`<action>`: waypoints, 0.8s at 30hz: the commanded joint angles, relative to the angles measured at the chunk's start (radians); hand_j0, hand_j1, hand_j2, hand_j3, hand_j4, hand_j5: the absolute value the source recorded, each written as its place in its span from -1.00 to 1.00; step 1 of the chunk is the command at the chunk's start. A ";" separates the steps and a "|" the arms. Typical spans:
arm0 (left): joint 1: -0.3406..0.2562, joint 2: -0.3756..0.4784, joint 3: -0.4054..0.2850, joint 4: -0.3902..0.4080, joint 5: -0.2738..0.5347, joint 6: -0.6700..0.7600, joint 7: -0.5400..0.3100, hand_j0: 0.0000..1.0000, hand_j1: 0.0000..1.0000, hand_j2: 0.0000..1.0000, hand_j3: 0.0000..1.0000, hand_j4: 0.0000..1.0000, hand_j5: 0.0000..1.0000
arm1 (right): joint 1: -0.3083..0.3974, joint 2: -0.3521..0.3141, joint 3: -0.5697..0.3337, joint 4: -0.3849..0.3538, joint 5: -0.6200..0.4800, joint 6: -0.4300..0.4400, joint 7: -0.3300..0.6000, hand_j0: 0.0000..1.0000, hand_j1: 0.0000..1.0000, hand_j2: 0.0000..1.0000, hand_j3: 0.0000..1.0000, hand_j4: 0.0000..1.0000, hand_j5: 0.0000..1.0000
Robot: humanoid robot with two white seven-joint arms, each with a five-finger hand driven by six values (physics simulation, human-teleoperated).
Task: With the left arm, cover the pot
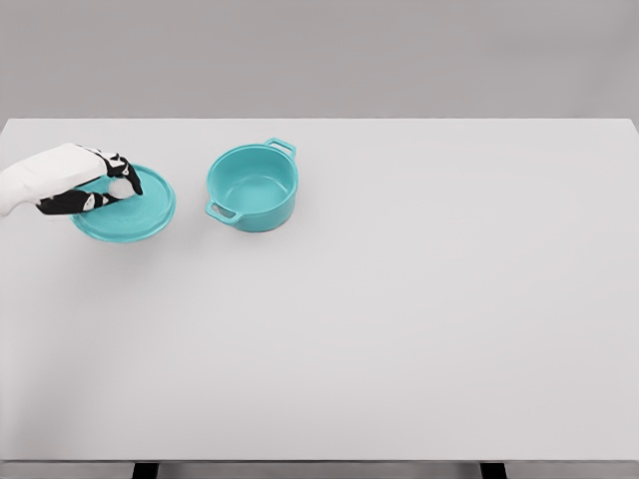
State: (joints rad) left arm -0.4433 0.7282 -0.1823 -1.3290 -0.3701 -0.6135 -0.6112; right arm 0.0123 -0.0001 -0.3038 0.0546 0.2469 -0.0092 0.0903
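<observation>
**Left hand on a teal lid beside an open pot**

At the far left, the robot's left hand [100, 180] reaches in from the picture's edge over a round teal lid [135, 215]. Its black-and-white fingers [122, 178] curl around the white knob at the lid's centre, gripping it. The lid is held above a white table [399, 319]. Just to the right, near the lid but not touching it, stands a teal pot [253, 187], upright and uncovered, with two loop handles, one toward the front left and one toward the back right.
</observation>
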 commanded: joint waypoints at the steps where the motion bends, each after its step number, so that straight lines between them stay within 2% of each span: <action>1: -0.003 0.000 0.000 -0.001 0.007 0.003 0.000 0.03 0.03 0.03 0.03 0.03 0.03 | 0.000 0.000 0.000 -0.001 0.000 0.000 0.000 1.00 1.00 1.00 1.00 1.00 1.00; 6: -0.012 -0.010 0.000 -0.010 0.013 0.003 0.000 0.03 0.03 0.03 0.03 0.03 0.03 | 0.000 0.000 0.000 0.001 0.000 0.000 0.000 1.00 1.00 1.00 1.00 1.00 1.00; 14: -0.067 -0.032 -0.003 -0.010 0.014 0.003 0.000 0.04 0.04 0.04 0.04 0.04 0.04 | 0.000 0.000 0.000 -0.001 0.000 0.000 0.000 1.00 1.00 1.00 1.00 1.00 1.00; 24: -0.118 -0.139 -0.009 0.001 0.004 0.003 0.000 0.04 0.04 0.04 0.04 0.04 0.04 | -0.002 0.000 0.000 0.001 0.000 0.000 0.000 1.00 1.00 1.00 1.00 1.00 1.00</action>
State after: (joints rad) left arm -0.5630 0.6087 -0.1908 -1.3324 -0.3711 -0.6138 -0.6115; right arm 0.0123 -0.0001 -0.3038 0.0545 0.2469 -0.0092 0.0903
